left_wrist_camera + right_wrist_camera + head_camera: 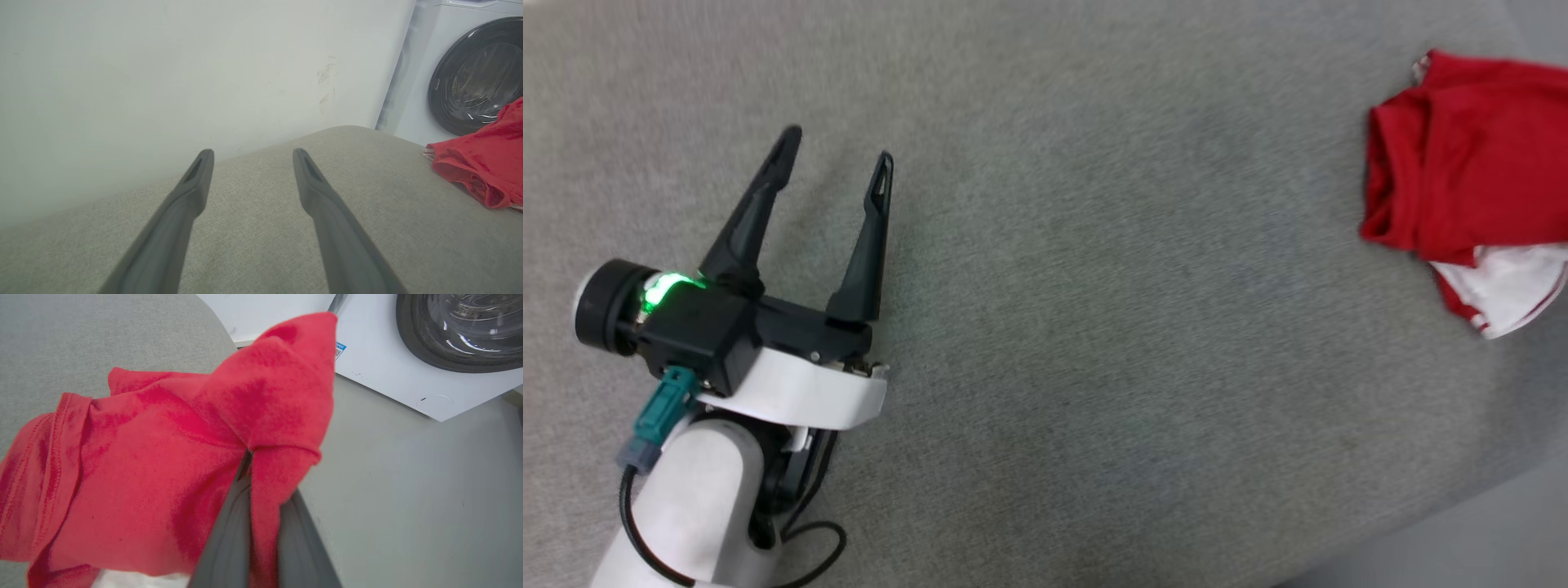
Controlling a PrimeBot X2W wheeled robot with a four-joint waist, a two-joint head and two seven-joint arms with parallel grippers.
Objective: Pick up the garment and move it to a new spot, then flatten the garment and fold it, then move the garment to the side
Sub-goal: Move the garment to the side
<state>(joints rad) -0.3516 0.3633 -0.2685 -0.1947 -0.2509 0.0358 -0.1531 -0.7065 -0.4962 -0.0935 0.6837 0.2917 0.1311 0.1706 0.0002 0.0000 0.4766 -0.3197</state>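
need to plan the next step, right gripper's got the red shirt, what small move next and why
Probably open the right gripper and let go of the shirt at the side of the grey surface: it is shut on a fold, the shirt lies bunched at the edge, and the left gripper hangs open, apart.

The crumpled red jersey garment [1462,163] with a white sleeve runs off the head view's right edge, and its cloth buries the dark fingertips of the right gripper [250,465].
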